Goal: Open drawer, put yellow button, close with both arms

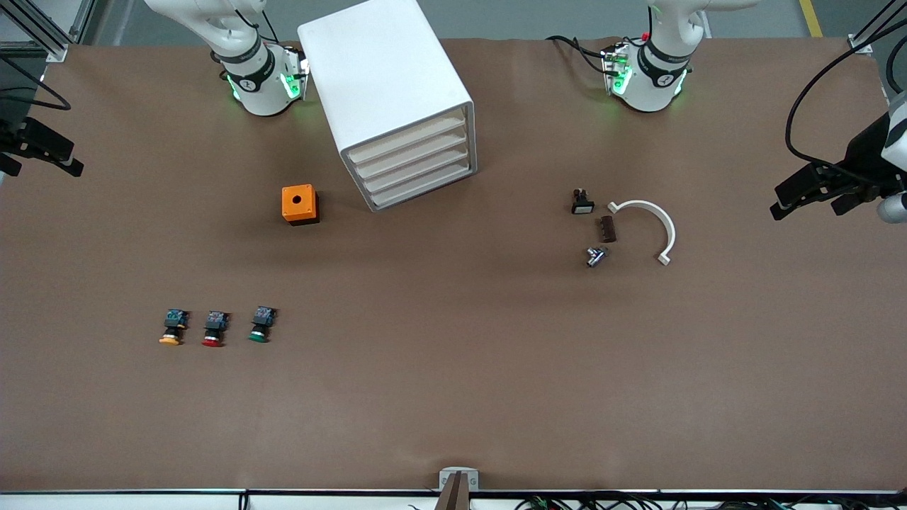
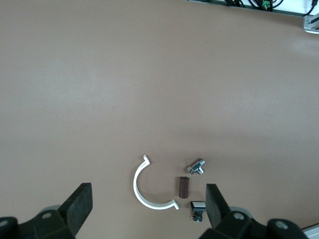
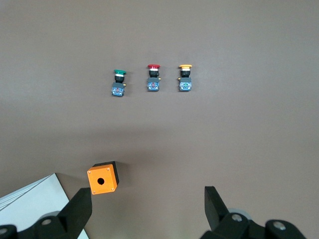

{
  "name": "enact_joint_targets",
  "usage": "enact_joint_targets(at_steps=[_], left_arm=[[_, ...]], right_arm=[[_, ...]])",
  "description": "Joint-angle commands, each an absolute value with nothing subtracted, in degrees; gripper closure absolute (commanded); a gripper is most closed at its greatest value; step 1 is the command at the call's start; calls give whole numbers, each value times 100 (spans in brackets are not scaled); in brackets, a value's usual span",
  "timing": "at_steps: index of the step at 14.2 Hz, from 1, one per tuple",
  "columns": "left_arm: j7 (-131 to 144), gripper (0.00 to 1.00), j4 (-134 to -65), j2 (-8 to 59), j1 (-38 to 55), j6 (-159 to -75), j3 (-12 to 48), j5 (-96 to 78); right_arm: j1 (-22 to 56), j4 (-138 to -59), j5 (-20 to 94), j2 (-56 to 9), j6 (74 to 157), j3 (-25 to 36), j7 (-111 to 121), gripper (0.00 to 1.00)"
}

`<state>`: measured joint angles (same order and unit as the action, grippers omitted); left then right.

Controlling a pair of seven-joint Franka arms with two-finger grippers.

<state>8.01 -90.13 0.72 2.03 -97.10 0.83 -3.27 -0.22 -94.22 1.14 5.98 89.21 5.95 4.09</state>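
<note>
The yellow button lies on the brown table toward the right arm's end, in a row with a red-capped button and a green-capped one. It also shows in the right wrist view. The white drawer cabinet stands between the arm bases with all its drawers shut. My right gripper hangs open and empty high over its end of the table; its fingers frame the bare table. My left gripper is open and empty high over the other end, and shows in its wrist view.
An orange box with a hole sits beside the cabinet, nearer the front camera than the right arm's base. Toward the left arm's end lie a white curved bracket, a brown piece, a metal part and a small switch.
</note>
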Motion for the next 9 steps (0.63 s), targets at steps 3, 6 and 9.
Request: enact_joint_targets(at_steps=[3, 6, 9], left_arm=[[738, 0, -8982, 18, 176, -9615, 114, -220], [739, 0, -9000, 79, 150, -9615, 88, -211], [835, 0, -8991, 306, 28, -9615, 18, -255]], right_arm=[[62, -9457, 44, 694, 8903, 589, 387, 0], [53, -9422, 44, 694, 8886, 589, 369, 0], [26, -9422, 35, 677, 8903, 598, 378, 0]])
